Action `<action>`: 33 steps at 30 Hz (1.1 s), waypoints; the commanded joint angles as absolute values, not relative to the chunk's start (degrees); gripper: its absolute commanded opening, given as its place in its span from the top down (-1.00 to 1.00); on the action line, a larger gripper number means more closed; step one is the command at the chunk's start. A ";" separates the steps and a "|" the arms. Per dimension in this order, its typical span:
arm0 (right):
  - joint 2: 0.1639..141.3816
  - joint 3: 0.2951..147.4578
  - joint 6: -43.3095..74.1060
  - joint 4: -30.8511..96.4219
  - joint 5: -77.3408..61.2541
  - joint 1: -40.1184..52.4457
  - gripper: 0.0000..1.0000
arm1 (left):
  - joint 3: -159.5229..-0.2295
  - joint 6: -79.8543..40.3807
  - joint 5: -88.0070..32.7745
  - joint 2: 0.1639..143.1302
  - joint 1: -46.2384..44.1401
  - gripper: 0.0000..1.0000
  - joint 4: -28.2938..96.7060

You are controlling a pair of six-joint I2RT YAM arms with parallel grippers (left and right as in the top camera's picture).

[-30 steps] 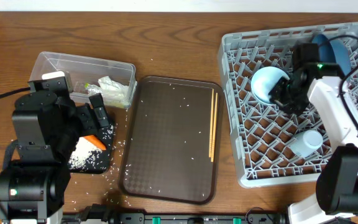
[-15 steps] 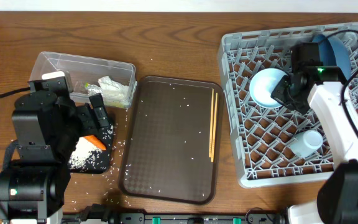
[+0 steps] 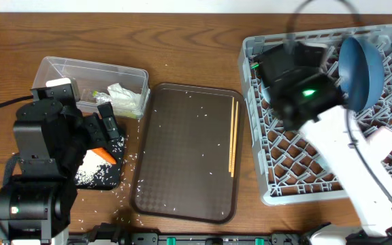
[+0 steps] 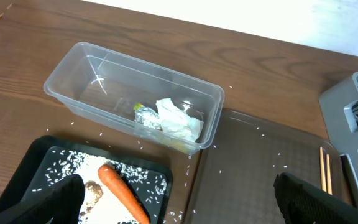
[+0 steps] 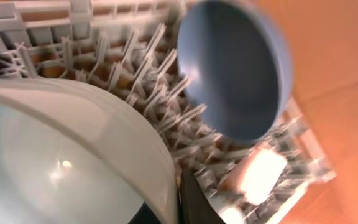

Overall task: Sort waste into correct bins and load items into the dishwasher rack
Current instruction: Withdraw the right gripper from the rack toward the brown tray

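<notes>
Right gripper [image 5: 178, 198] is high over the rack [image 3: 267, 187], jaws pinching the white bowl [image 5: 61, 155] at its rim. Both fingers show; the bowl's hollow side faces the wrist cam. Dark blue dish [image 3: 359, 68] stands on edge in the rack's far right corner, hollow toward the same cam. Left gripper [image 4: 176, 193] has its jaws spread wide, hanging above the black tray [image 4: 33, 155]. Carrot piece [image 4: 123, 199] lies there among rice grains [image 4: 89, 168], long axis upper left to lower right in the wrist view. Crumpled paper [image 4: 179, 121] and wrapper [image 4: 143, 114] sit at the right end of the clear tub [image 4: 79, 68].
</notes>
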State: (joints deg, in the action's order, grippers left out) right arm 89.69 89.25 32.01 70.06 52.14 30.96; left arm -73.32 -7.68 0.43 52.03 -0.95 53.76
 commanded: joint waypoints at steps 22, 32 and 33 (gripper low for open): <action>111.28 89.43 20.01 59.46 83.57 28.40 0.98 | -73.45 -8.19 0.89 51.99 -0.67 -0.96 53.80; 116.38 89.03 20.01 61.34 83.11 28.23 0.97 | -73.45 -8.21 0.89 51.99 -0.69 -0.96 53.82; 116.75 89.03 20.03 61.58 83.09 28.42 0.98 | -73.45 -8.21 0.89 51.99 -0.67 -0.96 53.80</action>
